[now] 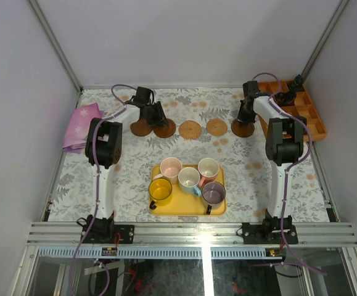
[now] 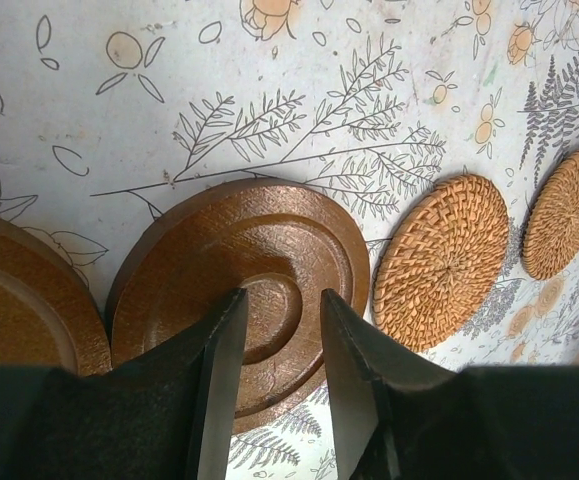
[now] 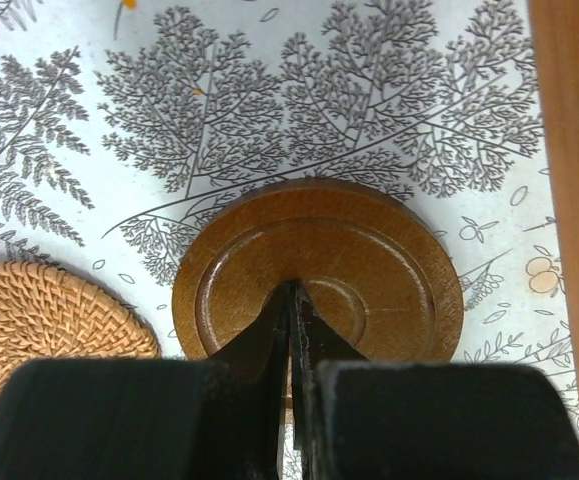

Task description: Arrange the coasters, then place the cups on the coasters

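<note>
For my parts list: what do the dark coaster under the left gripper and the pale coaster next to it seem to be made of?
Dark coaster: probably wood, stained brown, slightly glossy; fine grain and turned rings show. Pale coaster: likely woven rattan or similar fibre, matte; coiled braided rows show.

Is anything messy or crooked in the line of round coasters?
Yes. The leftmost coaster and its neighbour are crowded together, rims touching or overlapping; I cannot tell which. The two woven coasters and the right-end coaster sit apart with gaps.
</note>
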Controlling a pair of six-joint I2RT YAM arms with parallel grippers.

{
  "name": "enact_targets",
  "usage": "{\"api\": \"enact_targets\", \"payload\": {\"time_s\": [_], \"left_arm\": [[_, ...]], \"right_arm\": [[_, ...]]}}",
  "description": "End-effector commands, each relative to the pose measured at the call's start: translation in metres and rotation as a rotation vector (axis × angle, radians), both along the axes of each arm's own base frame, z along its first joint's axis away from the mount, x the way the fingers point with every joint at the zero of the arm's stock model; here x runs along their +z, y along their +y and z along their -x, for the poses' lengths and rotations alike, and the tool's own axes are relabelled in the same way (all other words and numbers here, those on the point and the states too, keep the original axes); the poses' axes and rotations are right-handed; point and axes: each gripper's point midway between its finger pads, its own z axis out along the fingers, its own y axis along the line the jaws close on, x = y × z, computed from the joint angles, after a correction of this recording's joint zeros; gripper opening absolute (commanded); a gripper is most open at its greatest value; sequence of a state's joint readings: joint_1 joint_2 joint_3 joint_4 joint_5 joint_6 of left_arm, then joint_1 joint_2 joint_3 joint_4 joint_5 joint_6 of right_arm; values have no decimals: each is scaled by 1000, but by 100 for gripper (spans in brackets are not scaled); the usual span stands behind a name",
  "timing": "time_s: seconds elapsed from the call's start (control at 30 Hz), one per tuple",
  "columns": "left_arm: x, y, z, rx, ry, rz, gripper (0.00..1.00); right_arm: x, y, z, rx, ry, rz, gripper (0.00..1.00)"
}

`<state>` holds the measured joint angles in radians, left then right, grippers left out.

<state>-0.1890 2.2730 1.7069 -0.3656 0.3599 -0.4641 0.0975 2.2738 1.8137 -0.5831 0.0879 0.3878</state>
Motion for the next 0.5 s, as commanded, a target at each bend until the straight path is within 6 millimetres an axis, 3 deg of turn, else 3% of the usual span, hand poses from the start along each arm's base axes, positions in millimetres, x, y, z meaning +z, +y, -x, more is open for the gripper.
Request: {"api": "enact_targets", "payload": {"time_s": [0.0, 0.2, 0.47], "left_arm": [[-23, 5, 4, 15, 34, -10, 37], [-25, 4, 7, 15, 40, 0, 47], [-24, -1, 7, -2, 32, 29, 47]], "right_arm": [[-5, 28, -6, 93, -7, -42, 0], [-4, 40, 2, 120, 6, -26, 0], [4, 48, 5, 135, 3, -30, 0]]}}
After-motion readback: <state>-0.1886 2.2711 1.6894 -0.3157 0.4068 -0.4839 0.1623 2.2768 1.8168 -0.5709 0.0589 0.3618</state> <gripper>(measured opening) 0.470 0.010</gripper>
